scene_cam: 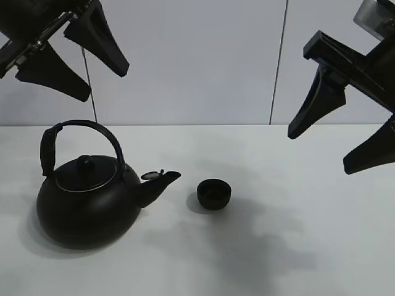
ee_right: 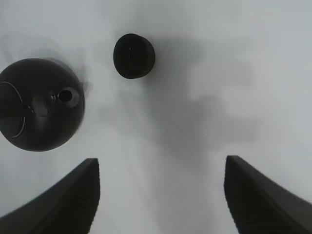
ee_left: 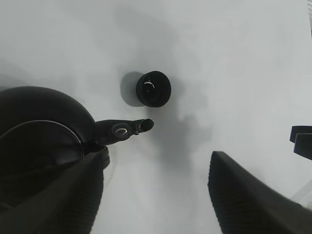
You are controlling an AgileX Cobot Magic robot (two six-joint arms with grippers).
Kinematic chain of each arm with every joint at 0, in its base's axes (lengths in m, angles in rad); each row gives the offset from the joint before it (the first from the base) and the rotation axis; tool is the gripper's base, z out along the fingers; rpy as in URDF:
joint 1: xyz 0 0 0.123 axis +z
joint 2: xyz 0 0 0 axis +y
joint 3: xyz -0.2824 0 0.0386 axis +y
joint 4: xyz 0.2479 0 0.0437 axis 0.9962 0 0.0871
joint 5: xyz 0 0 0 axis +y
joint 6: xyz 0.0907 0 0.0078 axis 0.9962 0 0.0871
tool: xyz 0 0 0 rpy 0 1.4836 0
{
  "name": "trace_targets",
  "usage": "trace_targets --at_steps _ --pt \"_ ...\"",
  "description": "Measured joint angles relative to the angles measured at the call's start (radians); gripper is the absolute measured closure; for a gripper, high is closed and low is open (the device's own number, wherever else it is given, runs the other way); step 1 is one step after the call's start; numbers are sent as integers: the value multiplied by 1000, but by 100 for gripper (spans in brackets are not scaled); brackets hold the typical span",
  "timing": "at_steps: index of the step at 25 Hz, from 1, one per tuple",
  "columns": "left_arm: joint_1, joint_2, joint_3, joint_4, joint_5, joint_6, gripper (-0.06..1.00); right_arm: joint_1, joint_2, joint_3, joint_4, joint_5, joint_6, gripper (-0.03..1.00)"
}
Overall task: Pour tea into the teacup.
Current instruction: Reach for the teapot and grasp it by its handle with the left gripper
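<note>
Broadly, a white table (scene_cam: pixel 308 246) fills the lower half of the exterior high view, meeting a pale panelled wall (scene_cam: pixel 197 61) with thin vertical seams across the upper half. Next in size, the black kettle (scene_cam: pixel 83 209) sits upright at the lower left of that frame, its arched handle (scene_cam: pixel 80 126) standing up over the lid and its spout (scene_cam: pixel 157 183) pointing right, toward the centre. No claw touches it. The left gripper (scene_cam: pixel 106 85) hangs in the upper left corner, well above the kettle, its two black fingers spread wide with nothing between them; the left wrist view shows the same wide gap, with bare table, the spout and the cup seen through it. The right gripper (scene_cam: pixel 318 153) hangs at the upper right edge of the frame, also clear of the table, its fingers likewise splayed wide and holding nothing, as the right wrist view confirms. Smallest, the teacup (scene_cam: pixel 214 193) stands upright on the table just right of centre, near the spout's tip but apart from it, with a strip of white table between the two. A small glint shows inside the cup in the left wrist view, though whether it holds any liquid cannot be told.
</note>
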Motion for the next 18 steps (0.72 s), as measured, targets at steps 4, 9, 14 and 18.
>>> trace_targets --at_steps 4,9,14,18 --pt "0 0 0 0 -17 3 49 0 0 0 0 -7 0 47" --pt "0 -15 3 -1 -82 63 49 0 0 0 0 -7 0 47" --pt "0 -129 22 -3 -189 109 48 0 0 0 0 -7 0 47" --pt "0 -243 60 -5 -247 169 47 0 0 0 0 -7 0 47"
